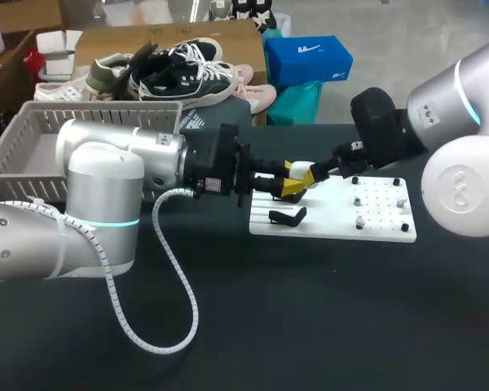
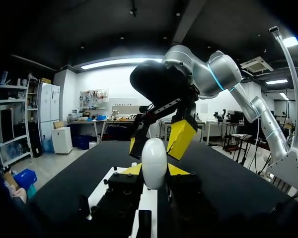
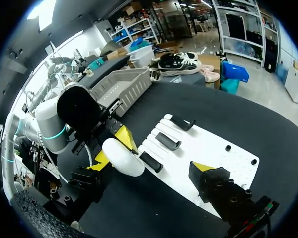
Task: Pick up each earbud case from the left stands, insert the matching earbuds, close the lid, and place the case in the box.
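Observation:
My left gripper point(image 1: 292, 187) is shut on a white earbud case point(image 1: 301, 167) and holds it above the left end of the white board point(image 1: 375, 232). In the left wrist view the case point(image 2: 154, 162) stands upright between my yellow tips. My right gripper point(image 1: 315, 173) meets it from the right, open wide, and its fingers point(image 2: 181, 139) straddle the top of the case without touching. In the right wrist view the case point(image 3: 123, 157) lies between my spread fingers point(image 3: 202, 166). Black stands point(image 3: 168, 141) line the board. The case lid looks closed.
A grey basket point(image 1: 33, 147) sits at the back left of the table, also visible as the basket point(image 3: 124, 84) in the right wrist view. Small dark and pale pieces point(image 1: 359, 200) stand on the right half of the board. A white cable point(image 1: 175, 269) loops over the dark tabletop under my left arm.

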Motion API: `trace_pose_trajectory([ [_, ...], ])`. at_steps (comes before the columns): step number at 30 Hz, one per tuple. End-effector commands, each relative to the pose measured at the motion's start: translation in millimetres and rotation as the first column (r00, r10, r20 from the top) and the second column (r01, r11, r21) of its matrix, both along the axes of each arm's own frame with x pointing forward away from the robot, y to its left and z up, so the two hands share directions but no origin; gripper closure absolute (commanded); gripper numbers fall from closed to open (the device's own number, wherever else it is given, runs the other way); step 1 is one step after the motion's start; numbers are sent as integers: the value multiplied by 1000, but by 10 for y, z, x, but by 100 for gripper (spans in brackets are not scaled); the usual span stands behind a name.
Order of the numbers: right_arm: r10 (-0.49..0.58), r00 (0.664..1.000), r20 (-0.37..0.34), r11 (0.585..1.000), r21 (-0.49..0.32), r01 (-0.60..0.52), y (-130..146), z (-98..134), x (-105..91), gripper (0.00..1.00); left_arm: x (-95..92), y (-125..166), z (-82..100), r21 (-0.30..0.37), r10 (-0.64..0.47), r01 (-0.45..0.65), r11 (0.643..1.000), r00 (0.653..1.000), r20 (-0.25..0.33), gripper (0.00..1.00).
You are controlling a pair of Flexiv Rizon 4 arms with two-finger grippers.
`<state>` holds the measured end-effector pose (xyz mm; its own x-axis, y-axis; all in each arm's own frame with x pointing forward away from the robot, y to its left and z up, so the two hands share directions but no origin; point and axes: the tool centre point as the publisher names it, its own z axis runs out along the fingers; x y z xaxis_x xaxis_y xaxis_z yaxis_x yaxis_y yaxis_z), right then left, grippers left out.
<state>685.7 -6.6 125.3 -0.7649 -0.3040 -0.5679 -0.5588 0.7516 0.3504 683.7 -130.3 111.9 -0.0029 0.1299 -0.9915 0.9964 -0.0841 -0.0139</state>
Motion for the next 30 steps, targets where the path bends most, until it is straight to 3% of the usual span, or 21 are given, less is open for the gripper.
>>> trace_pose_trajectory([
  [1,-2,1000,-1,1000,-5,2,-4,9,13,0,9,-4,-5,-1,-2,2,1000,1000,0,100],
  [10,-1,1000,13,1000,-14,2,3,102,61,0,9,-4,-5,-1,-2,2,1000,1000,0,100],
  [19,-3,998,66,999,-52,7,-32,272,242,0,9,-4,-5,-1,-2,2,1000,1000,0,100],
  [24,-37,993,113,983,-174,57,-231,392,241,0,9,-4,-5,-1,-2,2,1000,1000,0,100],
  [30,-110,981,157,935,-319,155,-579,523,163,0,9,-4,-5,-1,-2,2,1000,1000,0,100],
])
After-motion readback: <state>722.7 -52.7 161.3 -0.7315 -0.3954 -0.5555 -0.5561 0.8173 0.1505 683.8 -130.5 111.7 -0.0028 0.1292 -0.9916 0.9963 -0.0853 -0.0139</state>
